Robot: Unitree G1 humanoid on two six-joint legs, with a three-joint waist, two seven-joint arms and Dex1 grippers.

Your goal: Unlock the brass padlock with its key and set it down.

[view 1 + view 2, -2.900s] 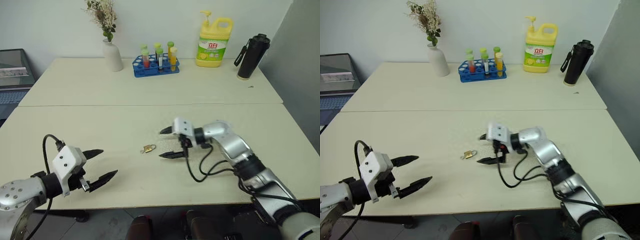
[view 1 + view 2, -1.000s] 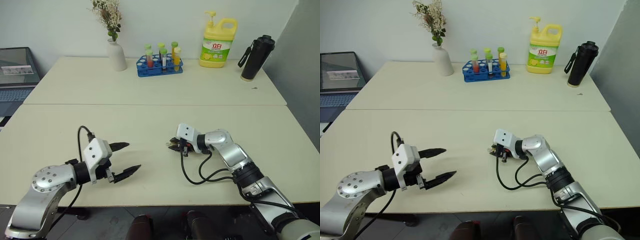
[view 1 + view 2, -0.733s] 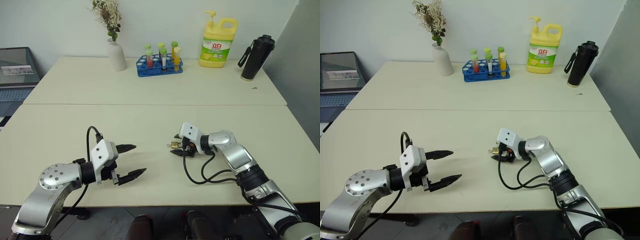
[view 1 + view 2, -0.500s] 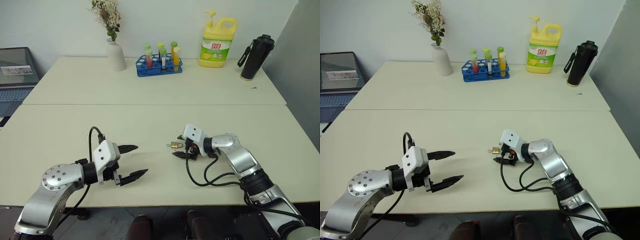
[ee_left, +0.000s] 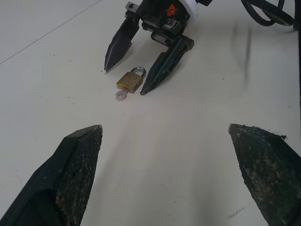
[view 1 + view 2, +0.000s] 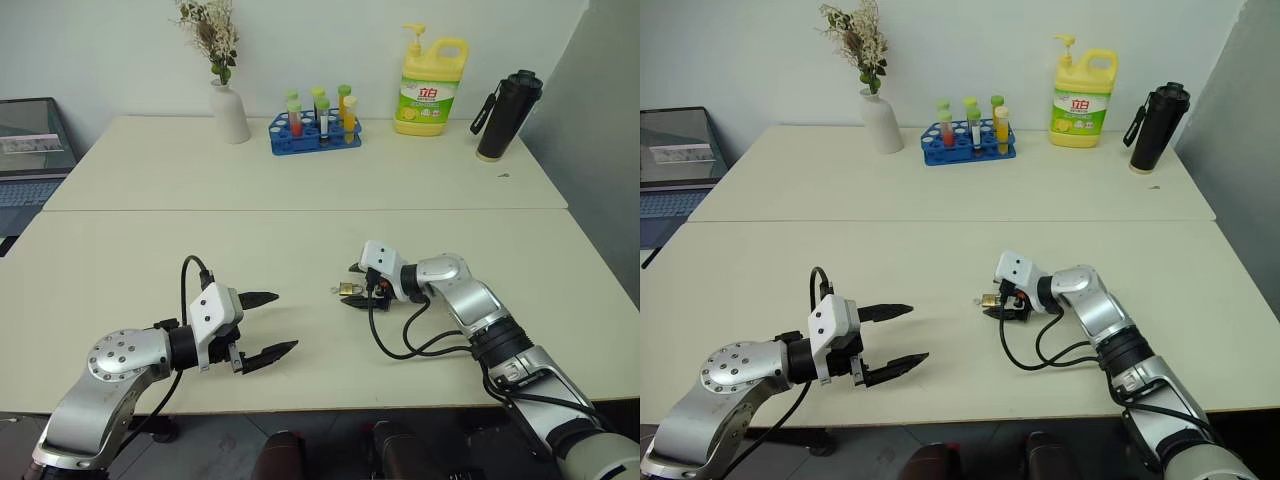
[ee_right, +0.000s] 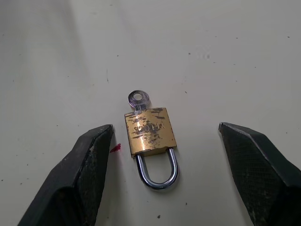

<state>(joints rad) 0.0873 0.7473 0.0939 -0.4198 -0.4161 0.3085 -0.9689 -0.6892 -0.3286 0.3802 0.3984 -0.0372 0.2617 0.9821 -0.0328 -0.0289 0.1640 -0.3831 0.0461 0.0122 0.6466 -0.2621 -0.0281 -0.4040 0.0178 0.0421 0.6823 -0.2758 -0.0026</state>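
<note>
From the head view, the brass padlock (image 6: 349,289) is seen flat on the table (image 6: 300,250), just before the spread right gripper (image 6: 358,287); the left gripper (image 6: 268,323), also spread, is well apart. Grasping is judged pending. In the right wrist view, scuffed brass, a closed steel shackle and an inserted key (image 7: 138,99) are shown.

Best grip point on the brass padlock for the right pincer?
Grip the brass padlock across its flat body's two side edges, coming from the shackle end. It lies flat between the open right pincer, with its key sticking out the far end.
</note>
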